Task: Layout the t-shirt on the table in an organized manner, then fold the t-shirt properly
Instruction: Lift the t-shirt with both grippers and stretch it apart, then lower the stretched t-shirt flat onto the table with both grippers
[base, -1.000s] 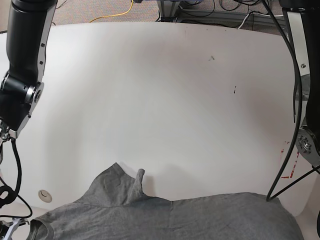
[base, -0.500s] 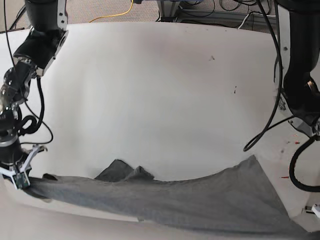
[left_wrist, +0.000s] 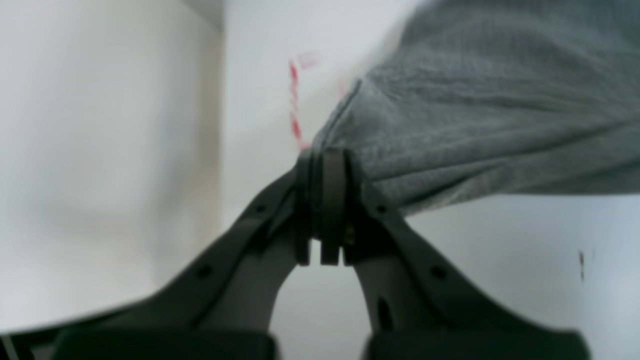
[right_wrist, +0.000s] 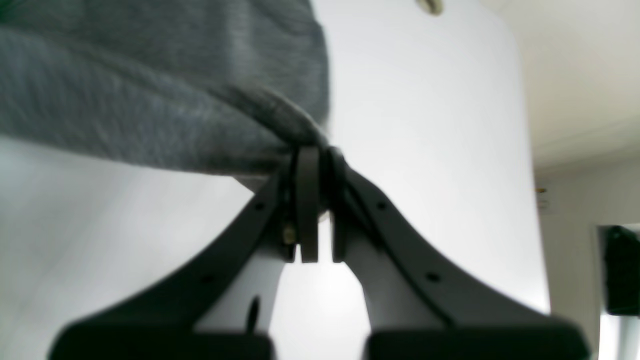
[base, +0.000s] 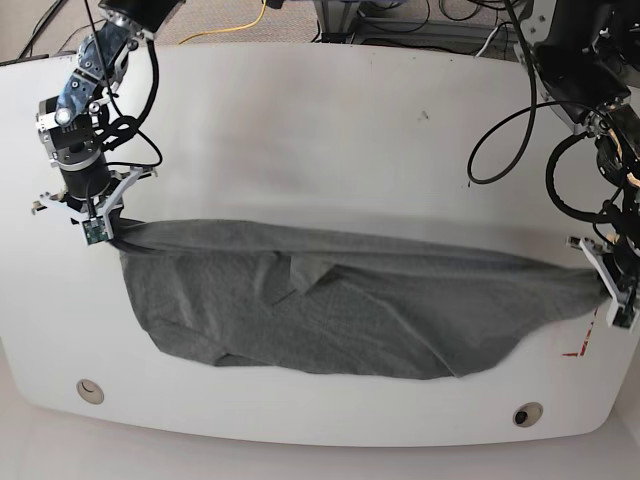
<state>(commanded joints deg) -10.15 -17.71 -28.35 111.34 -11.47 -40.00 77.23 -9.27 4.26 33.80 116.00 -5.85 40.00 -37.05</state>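
The grey t-shirt (base: 340, 305) hangs stretched across the white table (base: 320, 130) between my two grippers, its lower edge sagging toward the front. On the base view's right, my left gripper (base: 607, 278) is shut on one end of the t-shirt (left_wrist: 480, 115); the left wrist view shows the left gripper (left_wrist: 325, 165) pinching the cloth by a red dashed mark (left_wrist: 295, 105). Over at the left side, my right gripper (base: 100, 226) is shut on the other end, and the right wrist view shows the right gripper (right_wrist: 312, 155) clamping bunched t-shirt (right_wrist: 150, 95).
Two round holes (base: 90, 389) (base: 526, 413) sit near the table's front edge. A red dashed mark (base: 585, 345) lies at the front right. Small dark specks (base: 424, 115) dot the far side. Cables and a metal frame (base: 400, 25) lie beyond the back edge.
Both grippers have carried the t-shirt away from the front edge toward the table's middle. The cloth is still stretched wide across the table.
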